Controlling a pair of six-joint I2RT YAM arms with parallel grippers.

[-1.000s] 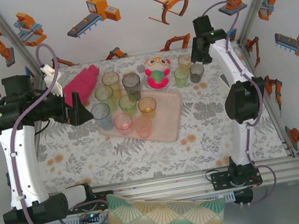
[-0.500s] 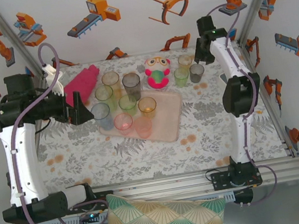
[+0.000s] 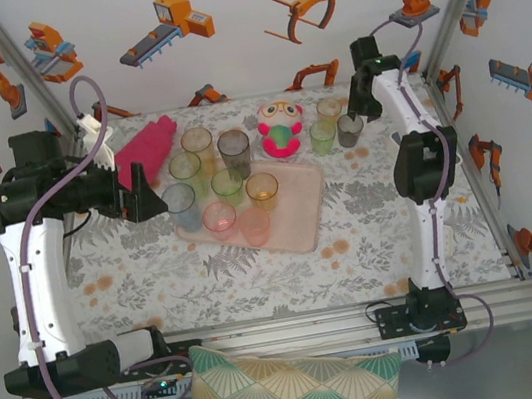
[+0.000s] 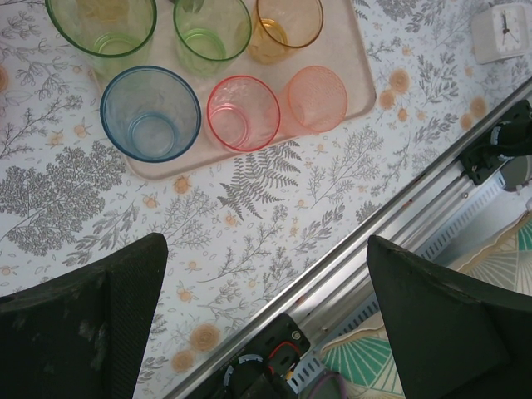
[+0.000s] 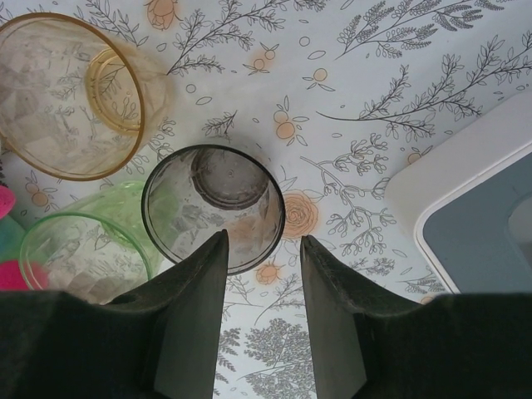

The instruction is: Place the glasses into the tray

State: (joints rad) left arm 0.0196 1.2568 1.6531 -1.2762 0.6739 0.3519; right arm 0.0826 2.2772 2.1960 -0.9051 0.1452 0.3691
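The beige-pink tray (image 3: 300, 222) holds several glasses, among them a blue one (image 4: 150, 112), a red one (image 4: 243, 111) and a dark grey one (image 3: 234, 150). Off the tray at the back right stand an amber glass (image 5: 71, 96), a green glass (image 5: 83, 249) and a grey glass (image 5: 212, 204). My right gripper (image 5: 262, 239) hangs over the grey glass (image 3: 349, 130), part open. Its left finger is over the glass mouth, its right finger is outside the rim, and the near rim lies in the gap. My left gripper (image 4: 266, 249) is wide open and empty, left of the tray.
A red-green plush toy (image 3: 280, 128) sits between the tray and the three loose glasses. A magenta cloth (image 3: 144, 146) lies at the back left. A grey-white box (image 5: 474, 199) is right of the grey glass. A white clock (image 4: 502, 32) lies near the front rail.
The right arm has come down, bringing its gripper over the grey glass. The left arm has barely moved.
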